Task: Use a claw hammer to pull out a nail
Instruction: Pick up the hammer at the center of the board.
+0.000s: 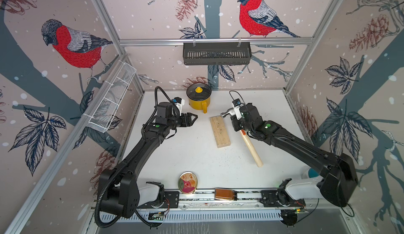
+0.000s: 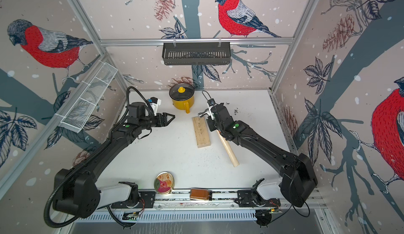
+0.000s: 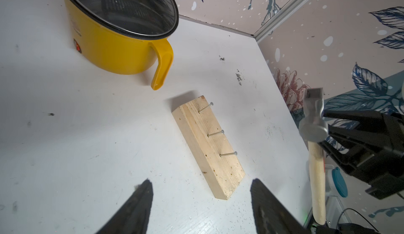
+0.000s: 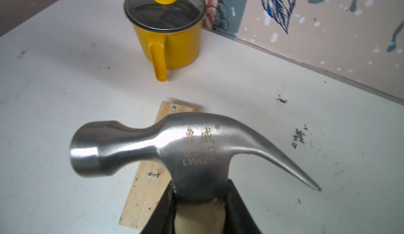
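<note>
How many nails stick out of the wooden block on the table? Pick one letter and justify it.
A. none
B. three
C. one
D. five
B: the left wrist view shows three nails standing out of the wooden block, spaced in a row along its length.

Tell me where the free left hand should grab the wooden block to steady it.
Probably the nail-free near end of the wooden block, pinched across its narrow width from above: the three nails and the claw hammer crowd the far part.
</note>
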